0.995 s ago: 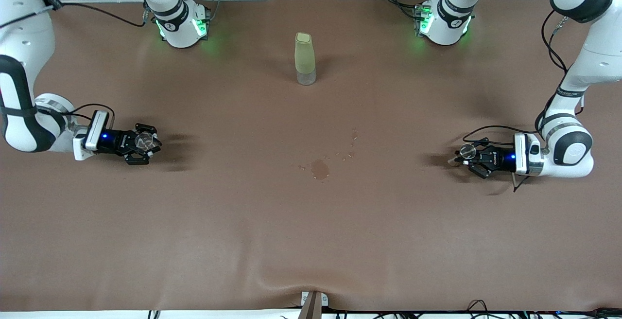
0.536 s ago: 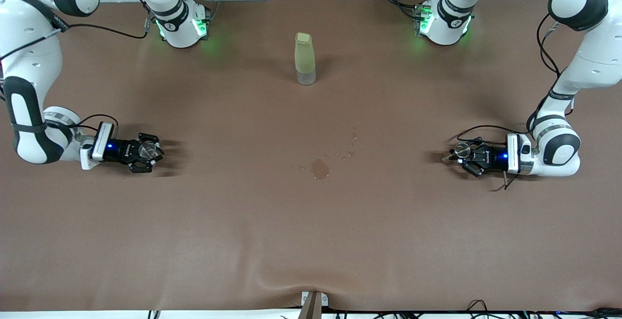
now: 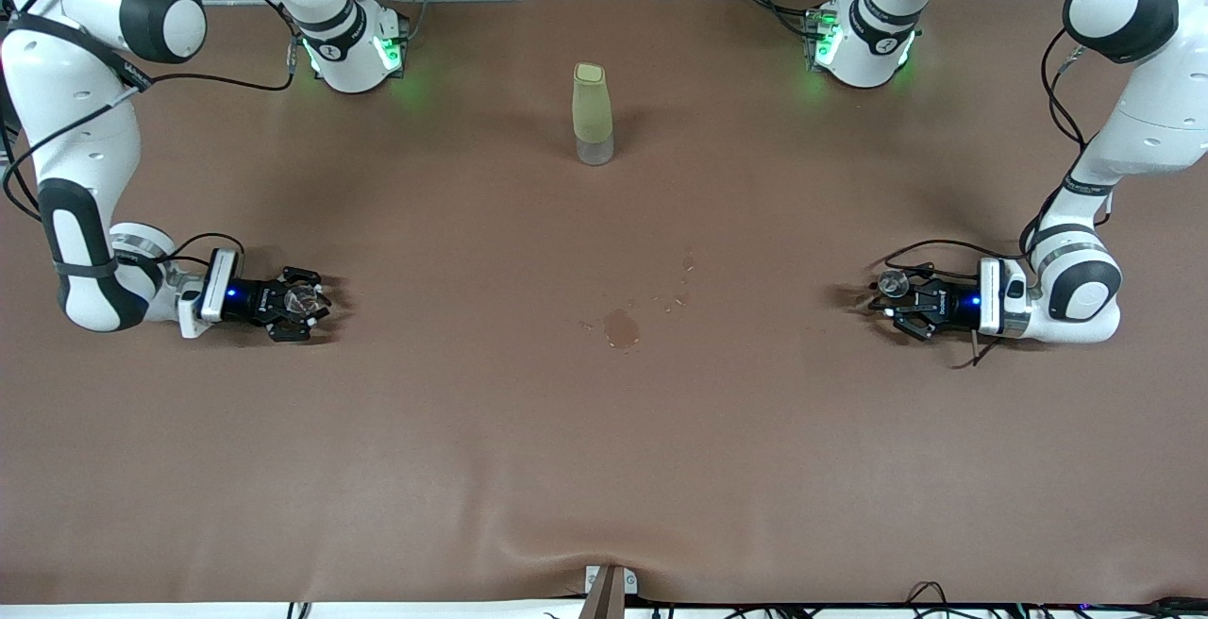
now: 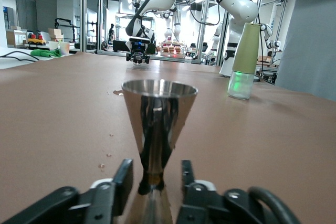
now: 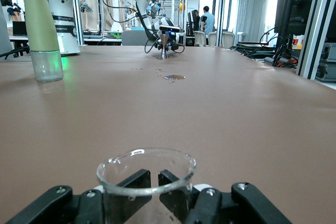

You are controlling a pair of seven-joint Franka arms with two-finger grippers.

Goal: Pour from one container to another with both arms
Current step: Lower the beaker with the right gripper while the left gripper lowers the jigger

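With your right gripper [image 3: 304, 301] pinching the tiny clear glass cup [image 5: 146, 174] at its end of the brown surface [image 3: 604, 449] and your left gripper [image 3: 898, 301] opening around the small silvery hourglass jigger [image 4: 158, 124] at the other, let go of both and back your hands away.

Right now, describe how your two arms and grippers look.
Both arms are glossy white with black joint bands and loose black cables. Each base glows green. Each wrist ends in a white block with a small blue light, then a black gripper: the left gripper and the right gripper look alike.
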